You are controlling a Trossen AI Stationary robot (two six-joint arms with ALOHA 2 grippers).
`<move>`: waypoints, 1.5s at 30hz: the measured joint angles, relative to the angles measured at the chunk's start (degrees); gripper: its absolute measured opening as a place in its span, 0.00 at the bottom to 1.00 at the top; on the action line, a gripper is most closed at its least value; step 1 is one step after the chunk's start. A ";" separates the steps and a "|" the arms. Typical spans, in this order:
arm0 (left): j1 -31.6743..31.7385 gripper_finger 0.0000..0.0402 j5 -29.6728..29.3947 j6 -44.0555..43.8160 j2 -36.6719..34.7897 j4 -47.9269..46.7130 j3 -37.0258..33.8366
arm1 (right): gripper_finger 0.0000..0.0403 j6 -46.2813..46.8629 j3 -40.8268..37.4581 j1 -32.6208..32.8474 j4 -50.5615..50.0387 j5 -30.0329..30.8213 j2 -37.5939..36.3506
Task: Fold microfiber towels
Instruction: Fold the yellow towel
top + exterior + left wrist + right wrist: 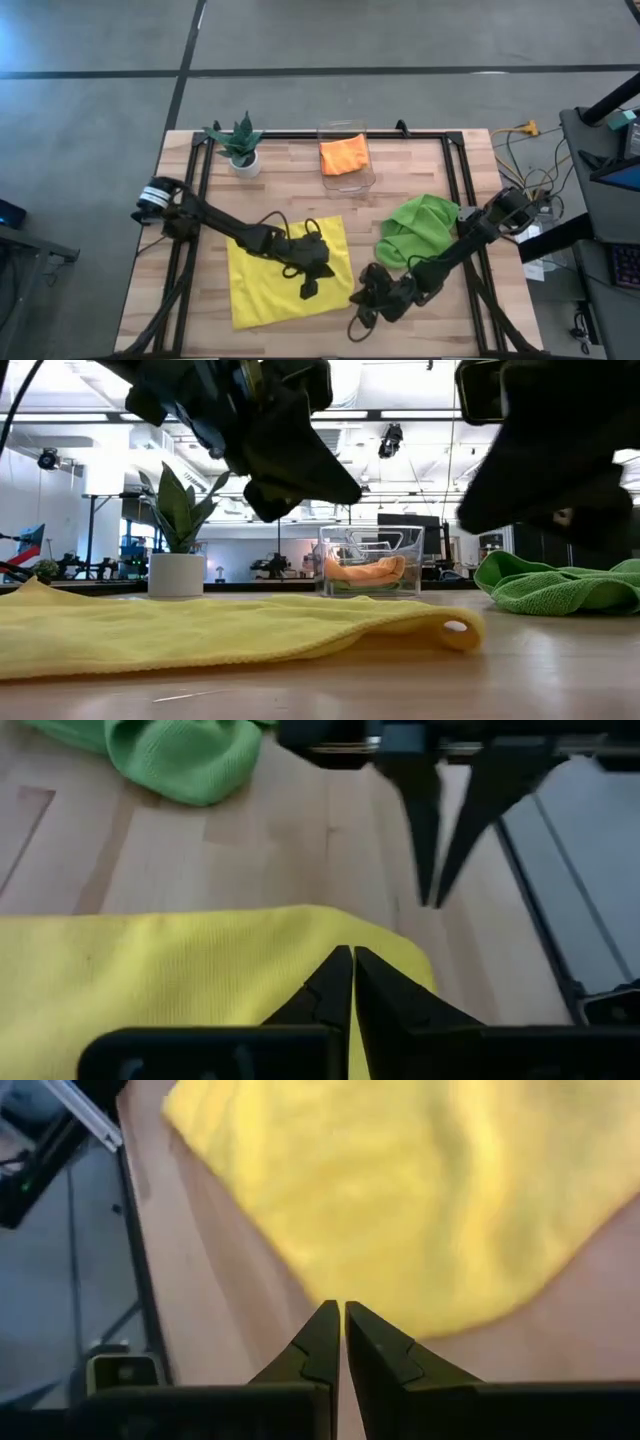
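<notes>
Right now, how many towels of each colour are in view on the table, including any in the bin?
Yellow towel, spread flat on the table: 1
Lime green towel, bunched in a heap that may hold more than one: at least 1
Orange towel, in the clear plastic bin: 1
Total: 3 towels that can be told apart

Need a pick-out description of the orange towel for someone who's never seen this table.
Start at the wooden table and go to its far edge, right of the small potted plant. There stands a clear plastic bin; the orange towel lies bunched inside it. It is the only cloth in a container; the yellow and green ones lie on bare wood.
</notes>
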 joint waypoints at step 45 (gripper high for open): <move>-2.75 0.00 12.24 -3.21 16.80 7.66 0.21 | 0.12 24.51 21.11 -2.90 -46.66 20.22 18.15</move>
